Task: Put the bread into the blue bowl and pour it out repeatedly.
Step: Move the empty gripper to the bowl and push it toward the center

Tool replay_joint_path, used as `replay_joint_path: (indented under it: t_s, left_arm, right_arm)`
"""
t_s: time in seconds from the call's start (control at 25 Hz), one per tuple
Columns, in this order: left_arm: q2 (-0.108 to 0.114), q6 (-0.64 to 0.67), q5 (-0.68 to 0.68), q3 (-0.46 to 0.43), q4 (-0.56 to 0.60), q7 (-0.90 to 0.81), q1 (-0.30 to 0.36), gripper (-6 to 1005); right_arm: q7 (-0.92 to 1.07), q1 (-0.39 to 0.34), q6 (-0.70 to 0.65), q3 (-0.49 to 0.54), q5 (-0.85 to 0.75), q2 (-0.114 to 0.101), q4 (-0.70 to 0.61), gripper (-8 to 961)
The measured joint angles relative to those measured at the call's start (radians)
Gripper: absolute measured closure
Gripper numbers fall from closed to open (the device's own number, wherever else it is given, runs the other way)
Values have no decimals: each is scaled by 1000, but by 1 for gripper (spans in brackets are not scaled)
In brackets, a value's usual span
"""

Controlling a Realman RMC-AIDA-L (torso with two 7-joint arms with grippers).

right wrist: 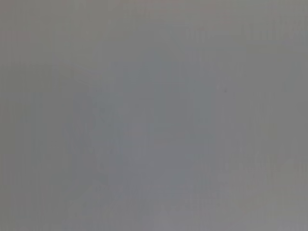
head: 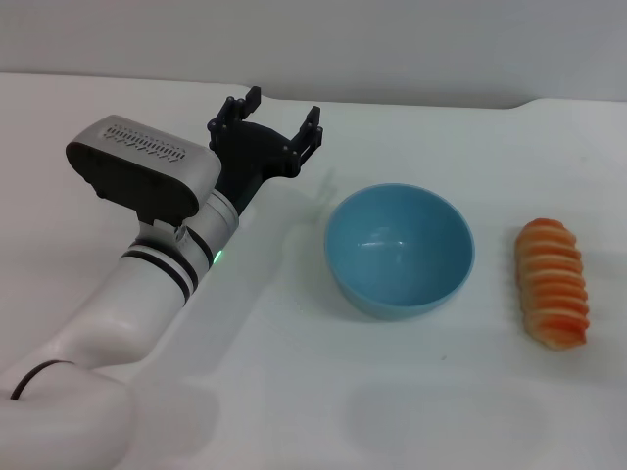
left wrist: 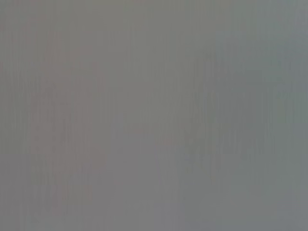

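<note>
The blue bowl (head: pixel 400 249) stands upright and empty near the middle of the white table. To its right lies the bread (head: pixel 554 282), a ridged orange-and-tan loaf, apart from the bowl. My left gripper (head: pixel 281 115) is raised to the left of and behind the bowl, open, with nothing between its fingers. The right gripper does not show in the head view. Both wrist views show only plain grey.
The white table (head: pixel 294 372) stretches around the bowl and loaf. My left arm (head: pixel 147 284) crosses the left side of the head view. The table's far edge meets a pale wall at the back.
</note>
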Motion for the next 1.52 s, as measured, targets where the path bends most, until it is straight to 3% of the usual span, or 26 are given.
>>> replay_joint_path:
  t_s: [0.44, 0.76, 0.88, 0.96, 1.08, 1.24, 1.4, 1.52]
  left_arm:
    - [0, 6, 0, 0, 2, 0, 0, 244]
    - [12, 149, 4, -76, 82, 0, -2, 244]
    - [42, 235, 33, -165, 195, 1, 8, 244]
    - [58, 396, 75, -271, 268, 3, 16, 244]
    - [62, 671, 145, -437, 346, 10, 16, 243]
    - [48, 995, 236, -640, 452, 61, 11, 243]
    - [23, 1251, 237, -801, 544, 176, 8, 243]
    - [22, 1437, 227, -897, 588, 224, -11, 243]
  right_arm:
    - [1, 0, 4, 0, 0, 0, 0, 367]
    - [1, -5, 9, 0, 0, -2, 0, 369]
    - [1, -15, 4, 0, 0, -2, -1, 370]
    - [5, -19, 0, 1, 1, -2, -1, 371]
    - [14, -23, -3, 2, 1, -2, -2, 372]
    - [18, -24, -8, 2, 2, -2, -2, 373]
    - [21, -23, -10, 1, 2, -2, -2, 374]
    - [21, -23, -12, 6, 2, -2, -2, 375]
